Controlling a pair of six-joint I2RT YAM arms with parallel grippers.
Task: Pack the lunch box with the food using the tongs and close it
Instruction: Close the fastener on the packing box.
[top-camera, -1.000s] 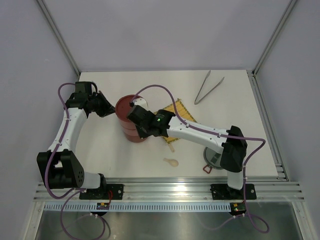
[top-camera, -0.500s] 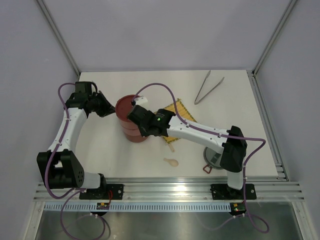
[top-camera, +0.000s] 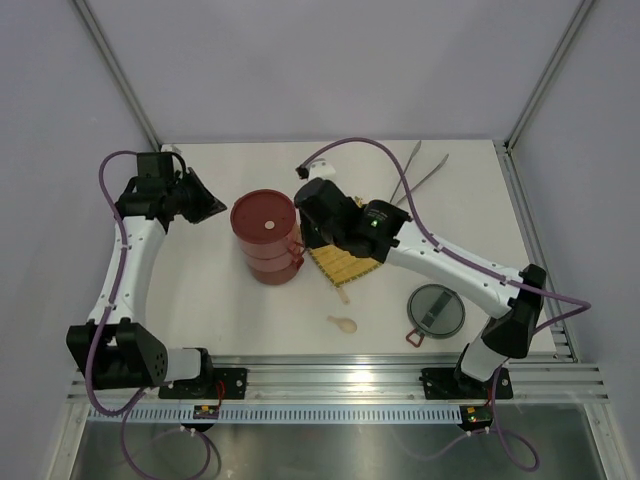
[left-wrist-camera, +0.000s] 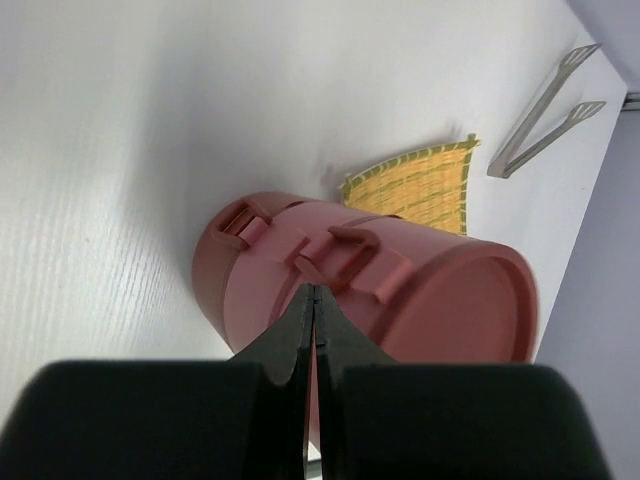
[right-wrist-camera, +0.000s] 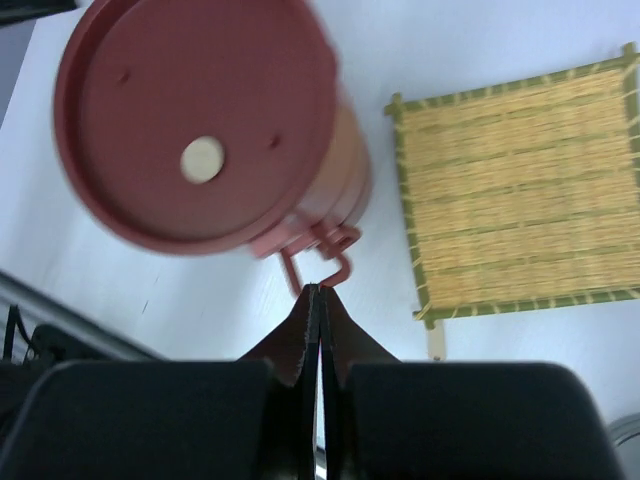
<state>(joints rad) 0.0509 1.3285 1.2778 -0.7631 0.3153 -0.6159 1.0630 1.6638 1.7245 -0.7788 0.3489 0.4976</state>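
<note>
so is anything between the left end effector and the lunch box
Nothing visible: the shut left end effector points straight at the lunch box across bare table; the yellow mat and tongs lie beyond it.

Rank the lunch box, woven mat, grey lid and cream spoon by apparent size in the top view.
1. lunch box, largest
2. grey lid and woven mat: unsure which is larger, since the right arm covers part of the mat
3. cream spoon, smallest
</note>
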